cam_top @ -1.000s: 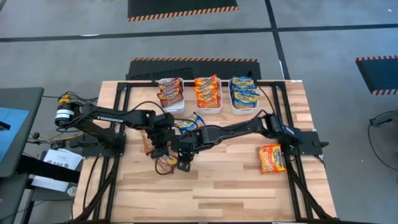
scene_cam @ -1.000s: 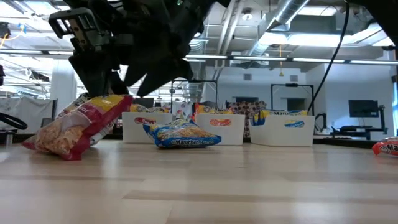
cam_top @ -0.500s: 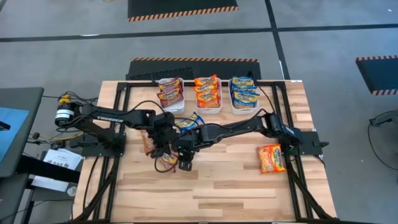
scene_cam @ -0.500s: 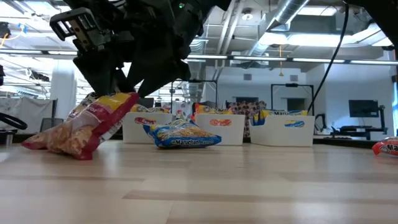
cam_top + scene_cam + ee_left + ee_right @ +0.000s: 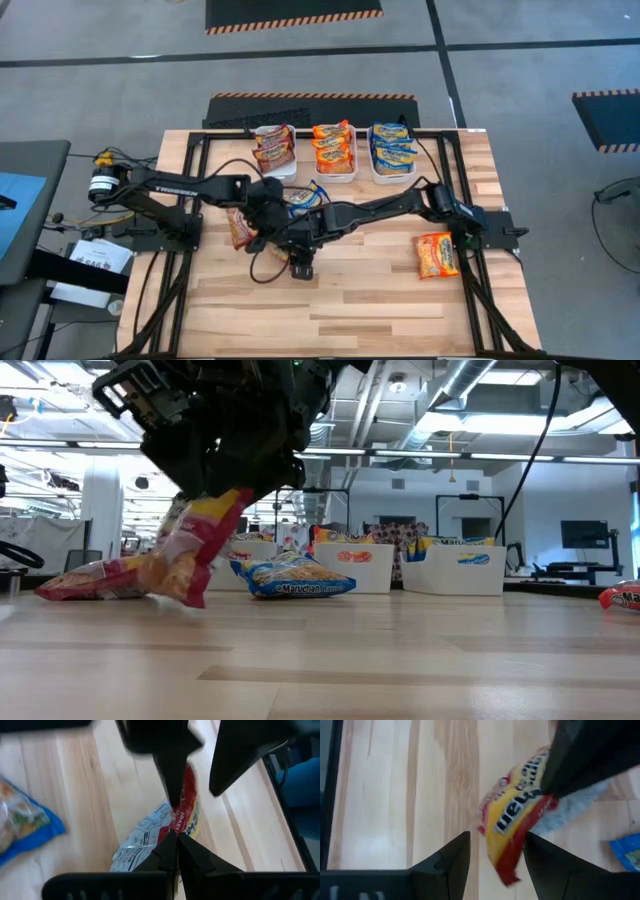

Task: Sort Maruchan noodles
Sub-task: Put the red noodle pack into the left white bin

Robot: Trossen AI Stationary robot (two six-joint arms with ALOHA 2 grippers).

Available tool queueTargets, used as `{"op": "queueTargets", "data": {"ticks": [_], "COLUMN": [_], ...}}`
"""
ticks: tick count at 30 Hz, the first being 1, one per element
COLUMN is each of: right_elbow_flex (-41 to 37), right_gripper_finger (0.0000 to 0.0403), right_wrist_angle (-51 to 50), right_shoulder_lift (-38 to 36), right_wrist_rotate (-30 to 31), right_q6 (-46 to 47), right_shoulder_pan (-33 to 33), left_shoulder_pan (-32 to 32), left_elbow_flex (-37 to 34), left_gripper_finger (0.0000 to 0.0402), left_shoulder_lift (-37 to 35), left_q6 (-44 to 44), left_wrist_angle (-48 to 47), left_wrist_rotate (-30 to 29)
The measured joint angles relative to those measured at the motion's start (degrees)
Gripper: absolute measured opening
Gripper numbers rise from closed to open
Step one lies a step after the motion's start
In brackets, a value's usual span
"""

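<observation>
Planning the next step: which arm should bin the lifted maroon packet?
Right. The left hand is shut on the maroon packet, holding it up by one edge; the right hand is open beside it, ready to take it.

Grey floor (image 5: 120,90), hazard-striped mats (image 5: 293,14), ceiling ducts (image 5: 470,385).

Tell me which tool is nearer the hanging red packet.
Left. The left tool is shut on the red packet; the right tool hangs open close beside it.
</observation>
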Motion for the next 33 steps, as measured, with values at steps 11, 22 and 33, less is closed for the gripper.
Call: {"op": "queueTargets", "data": {"ticks": [11, 22, 33], "right_elbow_flex": [-0.07, 0.00, 0.00], "right_gripper_finger": [0.0113, 0.0006, 0.0004], "right_wrist_angle": [-1.14, -2.45, -5.86], "right_shoulder_lift": [0.00, 0.00, 0.00], "right_wrist_rotate": [3.18, 2.21, 1.89], "right_q6": [0.46, 0.74, 1.93], "right_shoulder_pan": [-0.22, -0.33, -0.31], "left_shoulder_pan": [-0.37, -0.37, 1.96], "left_elbow_flex": [1.61, 1.61, 1.59], "left_gripper_finger": [0.0000, 0.0000, 0.0049], "left_shoulder_lift": [-0.02, -0.02, -0.02], "left_q6": [1.58, -1.52, -4.91], "left_wrist_angle": [-1.01, -0.56, -2.48], "left_wrist_rotate": [1.37, 1.36, 8.73]}}
